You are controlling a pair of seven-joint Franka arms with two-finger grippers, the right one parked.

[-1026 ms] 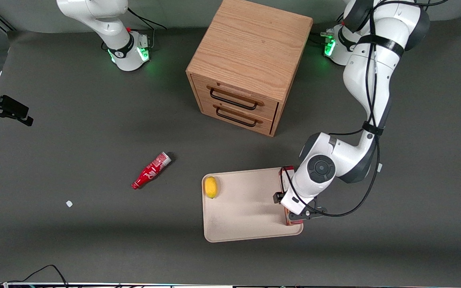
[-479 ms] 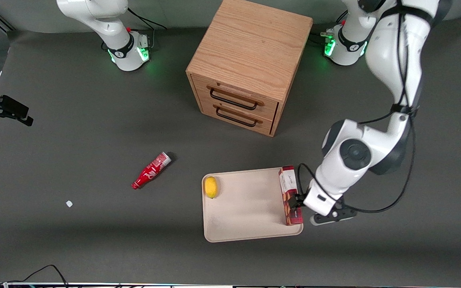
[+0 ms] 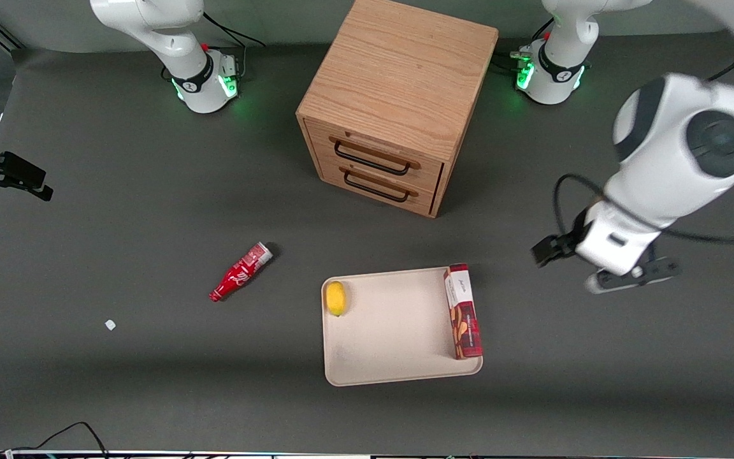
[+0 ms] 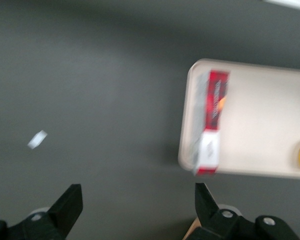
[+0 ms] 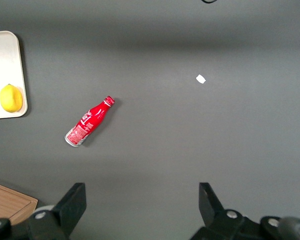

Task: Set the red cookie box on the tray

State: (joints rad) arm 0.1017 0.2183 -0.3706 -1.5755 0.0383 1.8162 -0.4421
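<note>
The red cookie box (image 3: 462, 312) lies flat on the cream tray (image 3: 392, 331), along the tray's rim toward the working arm's end, its white end panel pointing toward the cabinet. It also shows in the left wrist view (image 4: 213, 120), on the tray (image 4: 260, 130). The left gripper (image 3: 606, 252) hangs high above the bare table, well apart from the box, toward the working arm's end. In the left wrist view the gripper (image 4: 138, 202) is open and empty, with only dark table between its fingers.
A lemon (image 3: 336, 298) lies on the tray's rim toward the parked arm's end. A red bottle (image 3: 241, 272) lies on the table farther toward that end, with a small white scrap (image 3: 110, 324) nearby. The wooden drawer cabinet (image 3: 399, 95) stands farther from the camera than the tray.
The gripper has let go of the box, risen and drawn away toward the working arm's end. The box stays where it lay on the tray.
</note>
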